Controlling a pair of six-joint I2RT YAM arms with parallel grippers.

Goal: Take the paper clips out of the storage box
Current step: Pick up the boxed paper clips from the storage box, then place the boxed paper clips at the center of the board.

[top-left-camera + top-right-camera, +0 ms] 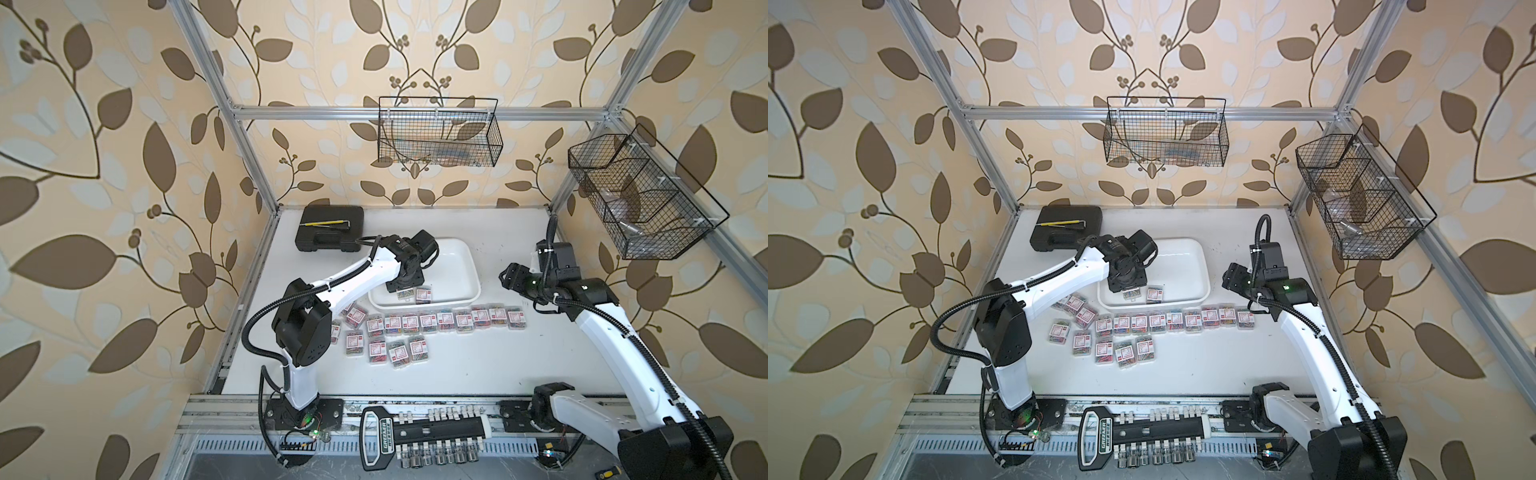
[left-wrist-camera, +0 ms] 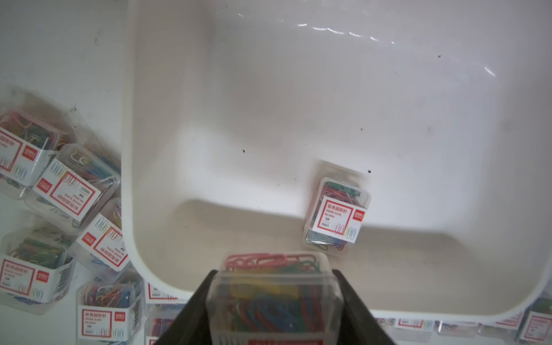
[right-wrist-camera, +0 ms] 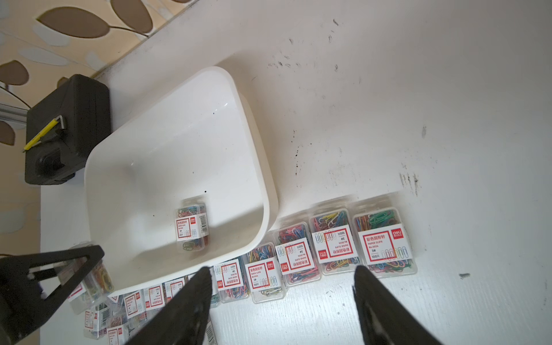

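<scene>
Beige wallpaper with brown and pale leaf sprigs covers the walls behind an aluminium frame. A scuffed white table sits inside the frame. One black wire basket hangs on the back rail, a second basket on the right rail

The left arm rises from its base at seven o'clock, elbow bent, forearm reaching toward two o'clock. Its wrist points the left gripper straight down, fingers clamped on a box of paper clips. The right arm leans toward eleven o'clock. The right gripper points toward nine o'clock, fingers spread wide and empty.
</scene>
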